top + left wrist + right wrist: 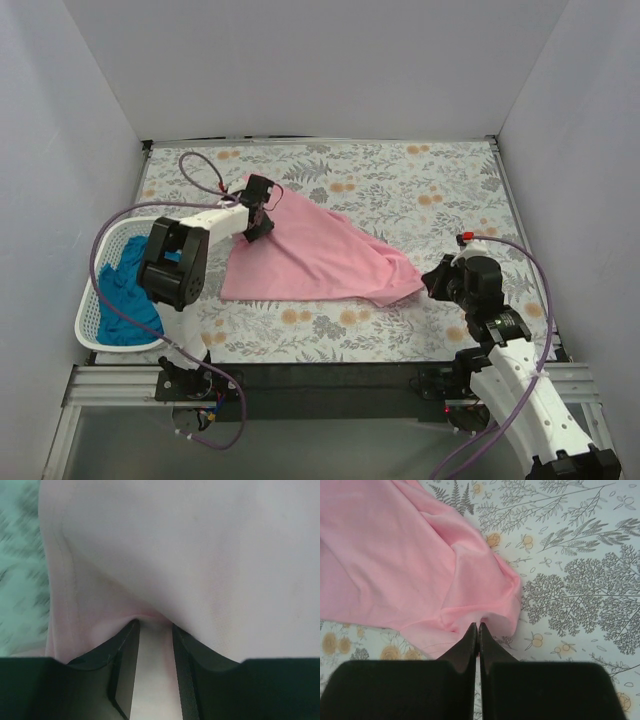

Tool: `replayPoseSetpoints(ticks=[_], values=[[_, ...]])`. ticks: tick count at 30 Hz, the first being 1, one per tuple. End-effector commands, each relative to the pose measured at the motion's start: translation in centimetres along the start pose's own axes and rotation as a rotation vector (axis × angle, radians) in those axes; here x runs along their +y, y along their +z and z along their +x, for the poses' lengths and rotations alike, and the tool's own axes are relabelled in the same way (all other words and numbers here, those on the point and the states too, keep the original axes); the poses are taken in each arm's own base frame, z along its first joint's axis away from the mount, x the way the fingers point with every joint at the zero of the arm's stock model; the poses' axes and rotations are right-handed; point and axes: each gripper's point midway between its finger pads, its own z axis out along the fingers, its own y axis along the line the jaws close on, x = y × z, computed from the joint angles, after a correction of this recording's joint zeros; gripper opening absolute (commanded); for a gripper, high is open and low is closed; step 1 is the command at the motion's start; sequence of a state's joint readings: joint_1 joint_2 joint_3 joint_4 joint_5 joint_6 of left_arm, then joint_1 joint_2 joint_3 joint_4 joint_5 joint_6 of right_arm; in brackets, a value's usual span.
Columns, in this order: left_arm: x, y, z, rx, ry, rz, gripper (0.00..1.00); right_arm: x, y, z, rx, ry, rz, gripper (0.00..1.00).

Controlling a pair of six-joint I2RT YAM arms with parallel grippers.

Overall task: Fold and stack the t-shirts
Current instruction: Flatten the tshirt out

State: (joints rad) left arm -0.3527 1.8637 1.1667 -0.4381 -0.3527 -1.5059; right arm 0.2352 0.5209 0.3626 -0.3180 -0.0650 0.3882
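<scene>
Beside pink tee (310, 260): basket (92, 322), teal tee (125, 300)

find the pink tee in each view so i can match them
top external: pink tee mid-table, spread from left gripper to right gripper.
left wrist: pink tee fills most of the frame, bunched into the jaws.
right wrist: pink tee upper left, its corner at the jaws.
shared landmark: floral table, beside the tee in all three.

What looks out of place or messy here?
Nothing is damaged. The pink shirt lies rumpled and skewed on the table, unfolded, and the blue shirt sits bunched in the white basket.
</scene>
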Motion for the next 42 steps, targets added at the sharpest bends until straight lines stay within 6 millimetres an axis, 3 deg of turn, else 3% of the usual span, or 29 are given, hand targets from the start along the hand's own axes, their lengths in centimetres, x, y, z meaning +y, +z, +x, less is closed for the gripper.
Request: replayPoseSetpoints(ticks=[1,3,4,6,9,10,11,14,19,24,33,42], values=[[-3.2,2.5,-1.9,0.016,0.069,0.043,0.32,-1.0,1.1,-4.2,-0.160,-0.029,0.074,0.01],[-4.1,3.0,-3.3,0.002,0.088,0.044,0.33,-1.2,1.7,-5.2,-0.165,-0.044,0.096,0.01],[-5.2,2.4,-4.8,-0.026,0.077,0.068,0.35,-1.2,1.9,-5.5,-0.161,-0.048,0.100,0.01],[-5.1,1.1,-5.5,-0.033,0.092,0.070,0.37,-0.5,2.4,-5.9,-0.130,-0.062,0.074,0.01],[-3.1,-1.9,-5.5,-0.054,0.086,0.064,0.44,0.7,2.7,-5.4,-0.090,-0.079,0.007,0.01],[-2.4,-4.2,-6.2,-0.083,0.069,0.076,0.46,0.8,2.7,-5.2,-0.083,-0.081,-0.004,0.01],[-0.2,-4.1,-4.4,-0.054,0.079,0.032,0.49,0.9,2.7,-4.9,-0.074,-0.081,-0.014,0.01],[4.1,-6.3,-2.4,-0.050,0.069,-0.019,0.52,1.4,2.6,-3.7,-0.046,-0.081,-0.056,0.01],[8.2,-8.0,0.2,-0.032,0.063,-0.058,0.59,1.4,2.5,-1.9,-0.014,-0.076,-0.085,0.01],[10.1,-7.9,1.1,-0.049,0.023,-0.098,0.58,1.4,2.5,-1.3,-0.007,-0.074,-0.094,0.01],[10.0,-5.7,1.9,-0.022,-0.025,-0.139,0.55,1.4,2.3,-0.8,-0.005,-0.081,-0.106,0.01],[11.2,-4.4,2.8,-0.014,-0.046,-0.199,0.50,1.4,2.4,-0.1,0.011,-0.077,-0.113,0.01]])
